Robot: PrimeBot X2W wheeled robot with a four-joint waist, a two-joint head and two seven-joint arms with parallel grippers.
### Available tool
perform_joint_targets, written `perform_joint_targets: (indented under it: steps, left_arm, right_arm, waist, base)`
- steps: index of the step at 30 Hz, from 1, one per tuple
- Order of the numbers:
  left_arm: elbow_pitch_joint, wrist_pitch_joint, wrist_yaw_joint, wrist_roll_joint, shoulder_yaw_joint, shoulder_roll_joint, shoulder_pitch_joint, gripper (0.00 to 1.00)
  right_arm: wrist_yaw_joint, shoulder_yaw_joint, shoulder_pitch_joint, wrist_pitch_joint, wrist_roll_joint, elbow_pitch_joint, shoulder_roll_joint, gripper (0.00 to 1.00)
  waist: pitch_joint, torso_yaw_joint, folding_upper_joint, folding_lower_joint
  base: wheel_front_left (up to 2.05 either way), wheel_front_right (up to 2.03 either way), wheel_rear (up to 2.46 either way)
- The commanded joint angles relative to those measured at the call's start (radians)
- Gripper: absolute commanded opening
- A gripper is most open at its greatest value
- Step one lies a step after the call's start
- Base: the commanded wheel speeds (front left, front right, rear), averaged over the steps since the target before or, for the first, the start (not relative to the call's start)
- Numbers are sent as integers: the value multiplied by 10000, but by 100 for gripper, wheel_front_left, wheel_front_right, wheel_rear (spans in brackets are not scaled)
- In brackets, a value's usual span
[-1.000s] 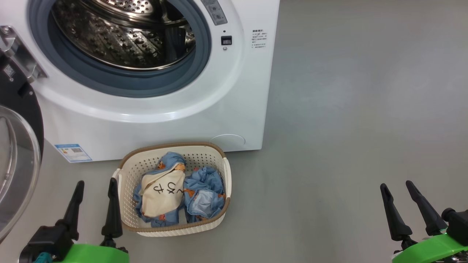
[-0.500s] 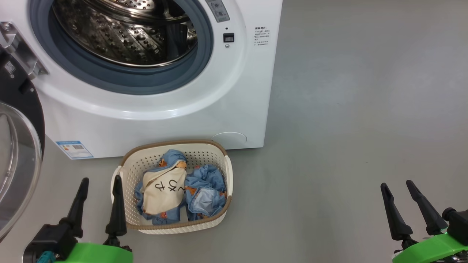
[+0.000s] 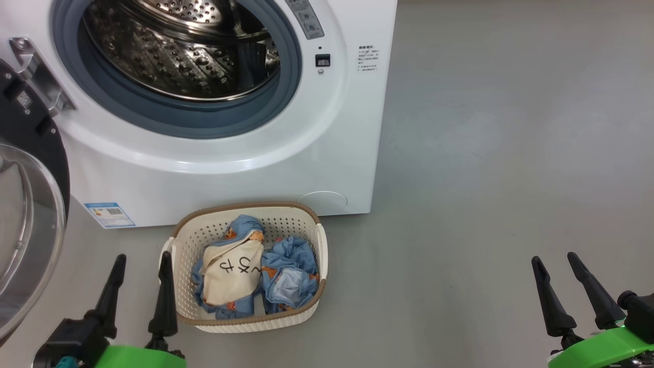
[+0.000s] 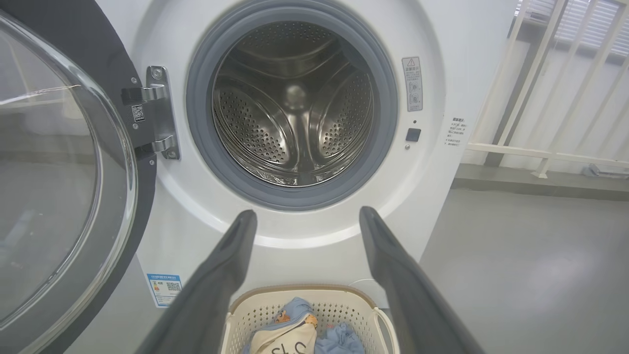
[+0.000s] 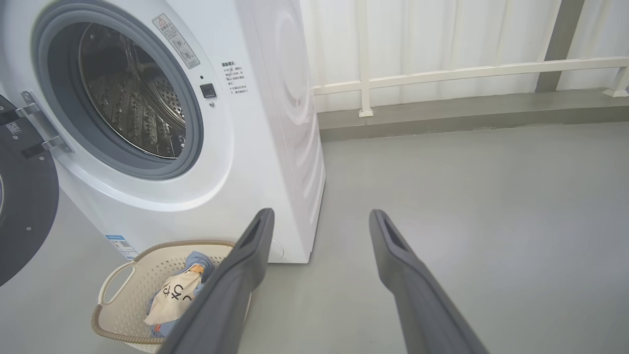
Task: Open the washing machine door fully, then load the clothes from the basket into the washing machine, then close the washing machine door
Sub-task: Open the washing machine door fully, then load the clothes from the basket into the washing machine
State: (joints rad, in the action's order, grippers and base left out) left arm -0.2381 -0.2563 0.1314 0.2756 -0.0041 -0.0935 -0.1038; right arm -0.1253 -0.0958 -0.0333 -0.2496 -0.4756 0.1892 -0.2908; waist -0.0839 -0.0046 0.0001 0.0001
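Observation:
The white washing machine [image 3: 230,168] stands ahead with its steel drum [image 3: 179,56] exposed. The washing machine door [image 3: 25,230] is swung wide open to the left, its glass bowl facing me [image 4: 49,172]. On the floor just before the machine sits the cream basket [image 3: 255,325], holding the clothes [image 3: 245,276]: blue garments and a cream cloth with black characters. My left gripper [image 3: 143,255] is open and empty, its inner finger right beside the basket's left handle. Far to the right, my right gripper [image 3: 554,257] hangs open and empty over the bare floor.
Grey floor [image 3: 485,179] spreads to the right of the machine. A white railing [image 5: 442,73] and pale wall run behind, right of the washer. The open door takes up the space at my left. A blue label sticker [image 3: 110,214] marks the machine's lower left.
The head view has shifted slightly, so machine and basket sit a little lower and further right. The left gripper edged a little right. Both grippers stay open and empty.

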Motion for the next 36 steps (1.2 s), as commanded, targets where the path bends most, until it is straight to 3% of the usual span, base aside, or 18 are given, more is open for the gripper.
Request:
perform_joint_targets:
  steps: [1,28,36]
  left_arm:
    - [256,-55,-8,124,257,-218,-83,100]
    - [162,-55,-8,292,302,-162,-135,100]
    - [120,-55,-8,403,138,-282,-197,100]
  right_arm:
    - [-54,-201,-23,-122,80,-230,-277,100]
    - [-54,-194,-25,-122,82,-300,-303,100]
    - [-54,-226,32,-122,72,-311,-284,100]
  waist:
    - [14,8,-1,-1]
    - [-89,46,-1,-1]
    - [-171,31,-1,-1]
  base:
    - [0,0,0]
    - [0,-1,0]
    - [31,-114,83]
